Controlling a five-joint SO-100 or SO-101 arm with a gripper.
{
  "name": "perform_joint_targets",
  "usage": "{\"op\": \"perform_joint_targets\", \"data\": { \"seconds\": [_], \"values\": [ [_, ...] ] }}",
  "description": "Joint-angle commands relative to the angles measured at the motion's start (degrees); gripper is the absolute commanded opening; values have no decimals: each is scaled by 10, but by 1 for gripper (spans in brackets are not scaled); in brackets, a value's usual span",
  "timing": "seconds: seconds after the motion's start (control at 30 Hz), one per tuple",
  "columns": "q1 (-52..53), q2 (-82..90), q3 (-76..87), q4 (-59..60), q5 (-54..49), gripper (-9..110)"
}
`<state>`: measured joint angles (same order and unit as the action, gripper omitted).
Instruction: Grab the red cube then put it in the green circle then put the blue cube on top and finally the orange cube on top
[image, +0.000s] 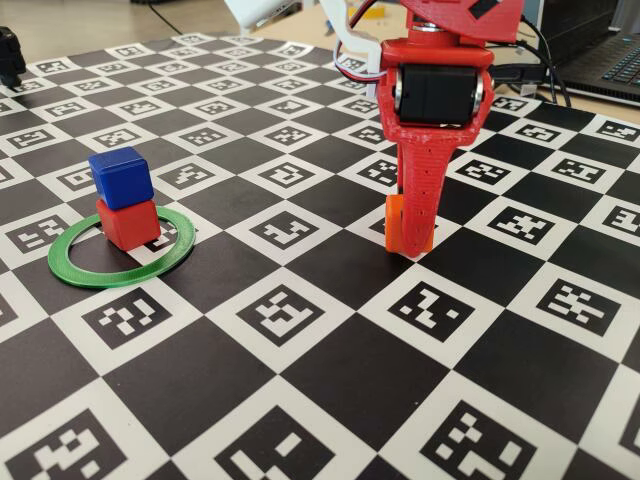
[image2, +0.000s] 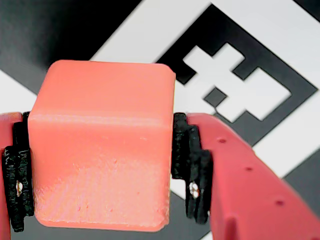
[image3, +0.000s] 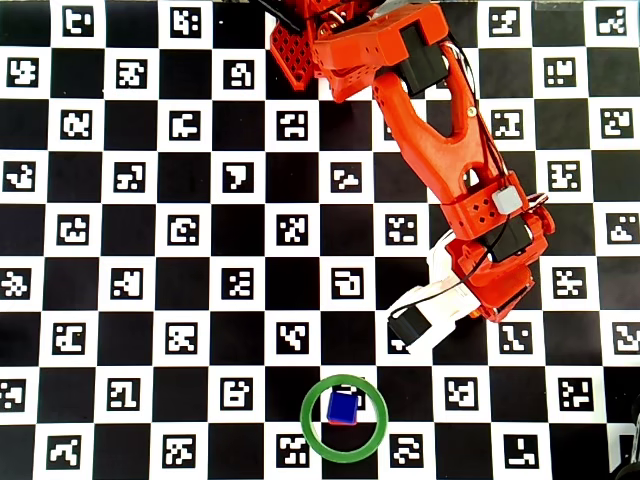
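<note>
jaws clamped on orange cube (image2: 100, 150), black pads (image2: 192, 165) on opposite flat sides, at table level | cube looks light, stiff, matte, grippy | blue cube (image: 120, 177) stacked on red cube (image: 128, 222) in green circle (image: 70, 270), at 9 o'clock in fixed view

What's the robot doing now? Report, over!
Gripper shut on orange cube, down at the board. Blue cube stacked on red cube in green circle. Nothing in the way.
</note>
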<state>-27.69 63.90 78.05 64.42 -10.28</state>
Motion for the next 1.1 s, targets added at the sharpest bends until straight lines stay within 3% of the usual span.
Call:
{"op": "perform_joint_targets", "data": {
  "seconds": [0.0,0.63,1.07],
  "values": [
    [29,108,-66,24,2,8],
    [200,26,-322,166,35,7],
    [259,-87,-462,186,49,8]
  ]
}}
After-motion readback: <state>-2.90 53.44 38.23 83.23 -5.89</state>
